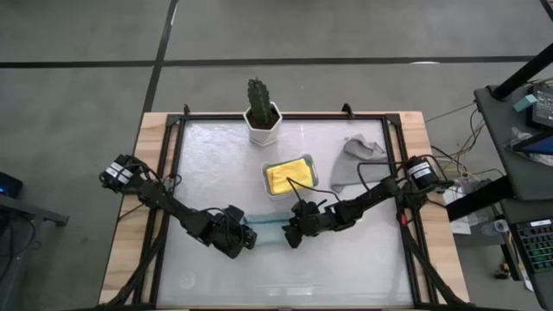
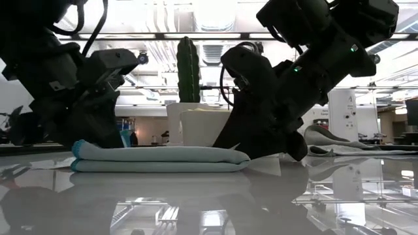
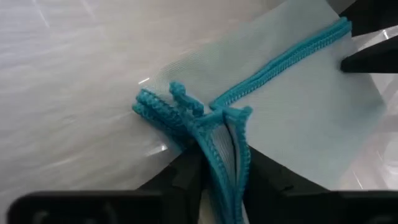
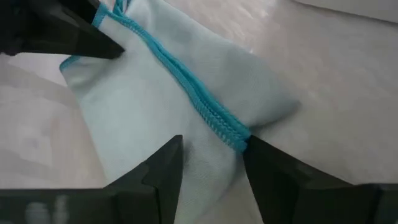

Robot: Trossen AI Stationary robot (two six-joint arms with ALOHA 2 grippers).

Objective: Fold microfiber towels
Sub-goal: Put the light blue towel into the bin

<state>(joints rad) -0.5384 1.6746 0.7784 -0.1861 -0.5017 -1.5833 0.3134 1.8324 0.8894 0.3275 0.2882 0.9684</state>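
A pale teal towel (image 1: pixel 268 228) with bright teal stitched edges lies folded in layers on the glossy table (image 1: pixel 346 276), stretched between my two grippers. My left gripper (image 3: pixel 227 162) is shut on its left end, and my right gripper (image 4: pixel 212 143) is still closing on its right end. In the low view the towel (image 2: pixel 157 158) rests flat on the table. A yellow towel (image 1: pixel 289 174) lies in the white tray (image 1: pixel 266 177). A grey towel (image 1: pixel 356 160) lies crumpled at the far right. My left gripper pinches the towel's corner, where several stitched edges (image 3: pixel 229 146) meet, between its two fingers. The fingers slant down from the table's left. Several layers are in the hold, and the towel lies on the table. My right gripper is about to pinch the towel's right end between its two fingers, with the stitched edge (image 4: pixel 227 132) running in between them. The fingers slant down from the table's right. The cloth puckers beside them and rests on the table.
A cactus in a white pot (image 1: pixel 262 117) stands at the far middle, just behind the tray. A dark frame (image 1: pixel 177 138) borders the tabletop. Bare table lies toward the near edge.
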